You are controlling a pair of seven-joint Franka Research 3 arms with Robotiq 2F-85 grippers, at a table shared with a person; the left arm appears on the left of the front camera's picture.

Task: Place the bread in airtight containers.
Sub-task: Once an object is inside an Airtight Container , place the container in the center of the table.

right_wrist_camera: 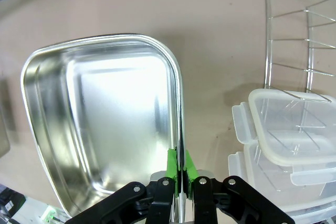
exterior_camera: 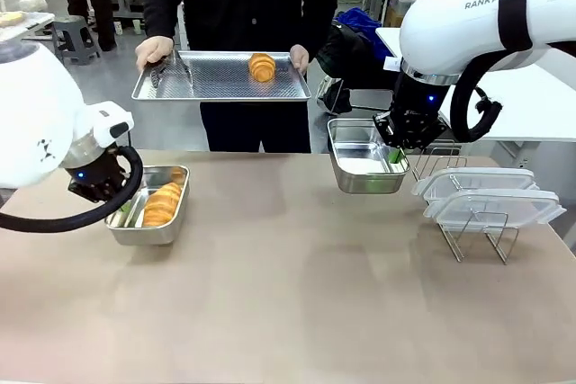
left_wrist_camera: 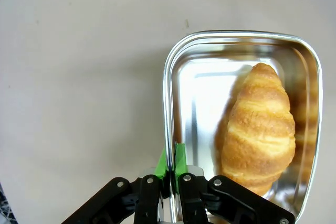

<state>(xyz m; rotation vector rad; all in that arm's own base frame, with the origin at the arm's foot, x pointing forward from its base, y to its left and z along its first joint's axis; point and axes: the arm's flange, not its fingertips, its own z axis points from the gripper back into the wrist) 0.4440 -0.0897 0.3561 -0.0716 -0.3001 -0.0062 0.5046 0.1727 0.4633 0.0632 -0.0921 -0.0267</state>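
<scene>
One croissant [exterior_camera: 163,205] lies in a steel container [exterior_camera: 173,226] at the table's left; my left gripper [exterior_camera: 119,209] is shut on that container's left wall, the croissant [left_wrist_camera: 259,129] filling its right half. A second, empty container [exterior_camera: 356,159] hangs tilted above the table at centre right, my right gripper [exterior_camera: 396,157] shut on its rim [right_wrist_camera: 178,124]. Another croissant [exterior_camera: 262,66] rests on a perforated tray [exterior_camera: 216,87] that a person holds with both hands beyond the far edge.
Two clear lids [exterior_camera: 490,195] lie on a wire rack [exterior_camera: 477,238] at the right, close to the lifted container; in the right wrist view the lids [right_wrist_camera: 286,140] and rack [right_wrist_camera: 299,40] sit beside it. Tongs [exterior_camera: 184,69] lie on the tray.
</scene>
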